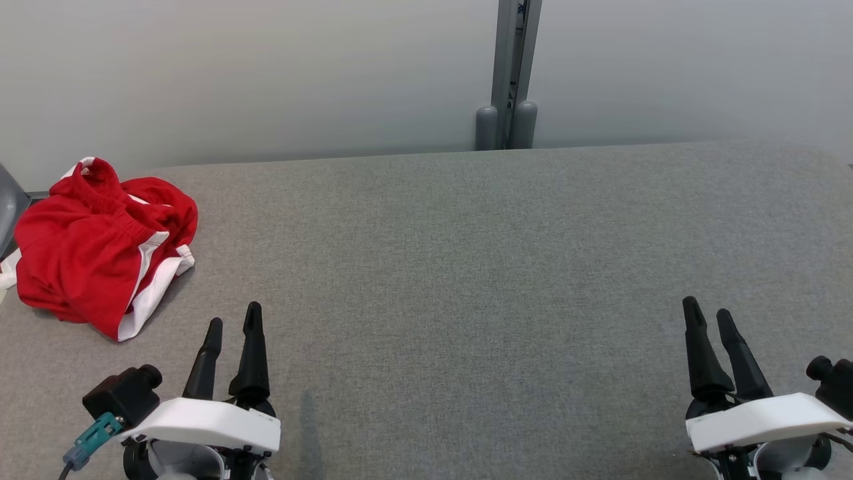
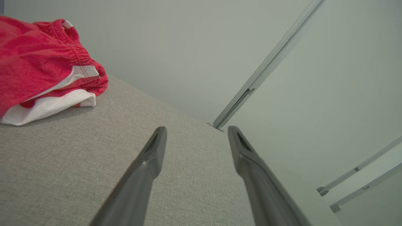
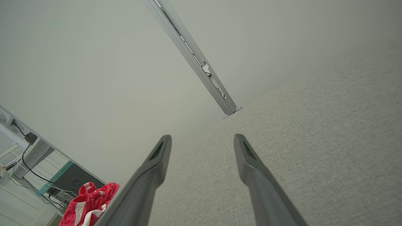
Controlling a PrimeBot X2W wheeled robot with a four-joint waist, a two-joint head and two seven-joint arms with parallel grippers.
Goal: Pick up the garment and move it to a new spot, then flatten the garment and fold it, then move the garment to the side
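A red garment with white trim [image 1: 93, 247] lies crumpled at the far left of the grey fabric table [image 1: 466, 267], close to its left edge. In the left wrist view the garment [image 2: 40, 66] sits at the upper left, ahead and to the side of the fingers. My left gripper [image 1: 233, 323] stands open at the lower left, a short way in front of the garment, holding nothing. At the lower right my right gripper [image 1: 708, 313] is open and empty, far from the garment. The right wrist view catches the garment [image 3: 89, 204] at its bottom left.
A pale wall runs behind the table, with a grey vertical post [image 1: 513, 73] at its middle. Off the table's left side, the right wrist view shows a dark box and cables [image 3: 62, 180].
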